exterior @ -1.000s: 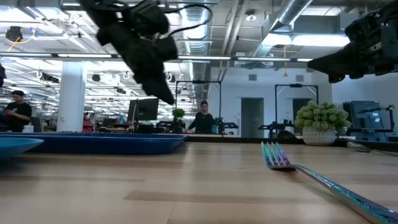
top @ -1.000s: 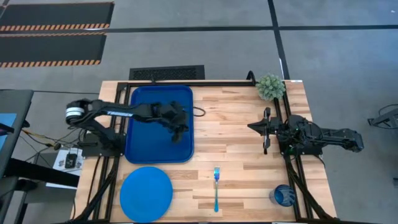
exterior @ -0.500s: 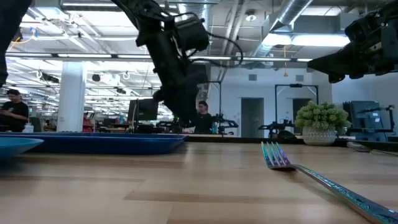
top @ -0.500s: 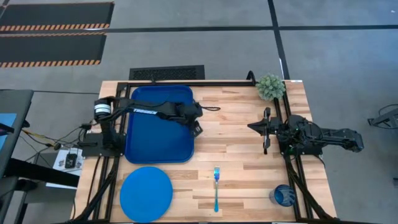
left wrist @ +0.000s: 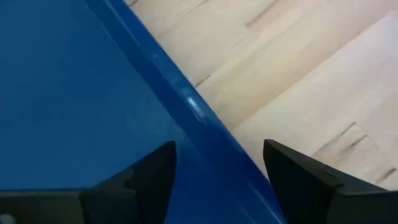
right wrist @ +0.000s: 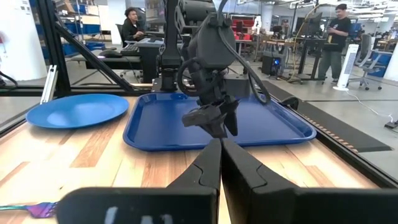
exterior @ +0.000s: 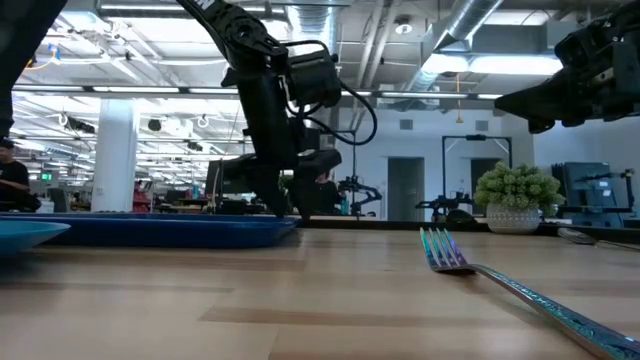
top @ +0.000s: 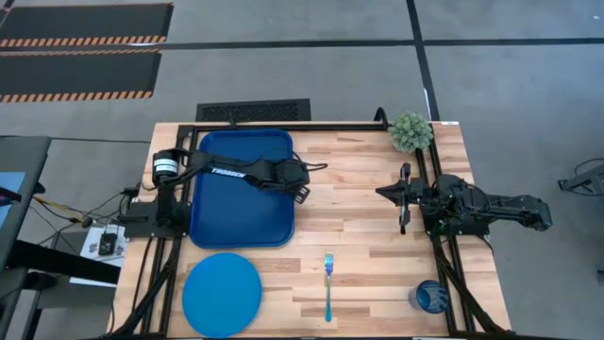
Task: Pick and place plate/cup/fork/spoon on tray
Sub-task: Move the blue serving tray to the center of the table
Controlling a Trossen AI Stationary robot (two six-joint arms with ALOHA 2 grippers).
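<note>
The dark-blue tray [top: 236,212] lies at the table's left. My left gripper [left wrist: 217,180] is open and points down at the tray's right rim [left wrist: 199,115], one finger over the tray floor and one over the wood; it also shows in the high view as my left gripper [top: 300,192]. The blue plate [top: 221,294] lies on the table near the tray's front. The light-blue fork [top: 328,283] and the cup [top: 430,297] rest near the front edge. A thin pale line [top: 368,300] between them may be the spoon. My right gripper [right wrist: 221,165] waits shut at the right.
A small potted plant [top: 411,132] stands at the far right corner. Bare wood [top: 349,208] lies between the tray and the right arm. People [exterior: 12,180] sit and stand in the room beyond the table.
My left gripper has swung from over the tray's middle toward the table's right, and now stands at the tray's right rim. It has also come down and turned more upright. The tray, plate, fork and cup have stayed where they were.
</note>
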